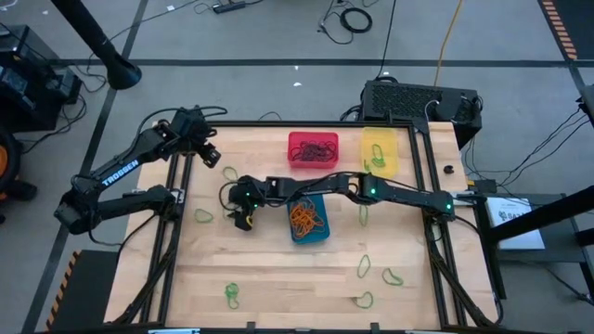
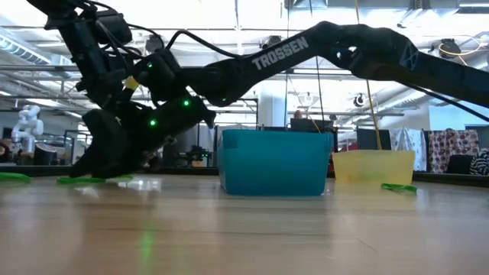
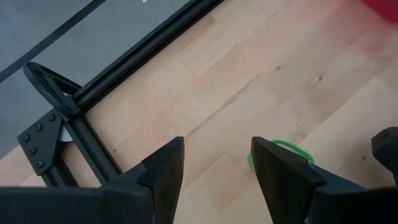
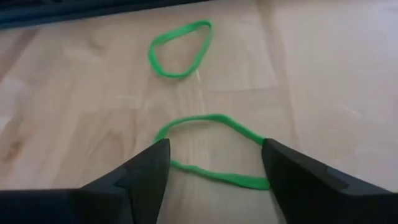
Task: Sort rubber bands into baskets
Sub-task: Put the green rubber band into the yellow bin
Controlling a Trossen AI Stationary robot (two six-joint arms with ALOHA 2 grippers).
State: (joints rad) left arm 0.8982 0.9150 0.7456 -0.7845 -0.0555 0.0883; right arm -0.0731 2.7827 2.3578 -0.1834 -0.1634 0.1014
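The right arm reaches across the pale wooden tabletop from the right side, passing over the blue rectangular plastic basket, and its right gripper is low over the boards left of that basket. Its jaws stand released and apart, with nothing between them but a thin green rubber band lying flat on the wood just ahead of the fingertips; a second green rubber band lies a little farther on, apart from the first.

The blue basket holds a tangle of orange rubber bands. Behind it, the red rectangular plastic basket holds dark bands, and the yellow rectangular plastic basket stands just beside it to the right; what looks like a green band or two lies inside, though the overhead view is too faint to be sure.

More green loops are scattered over the front of the tabletop, and others lie toward the left side.

The left gripper hangs over the rear left corner, well apart from the baskets, its jaws released and empty, with one green rubber band on the wood beneath it.
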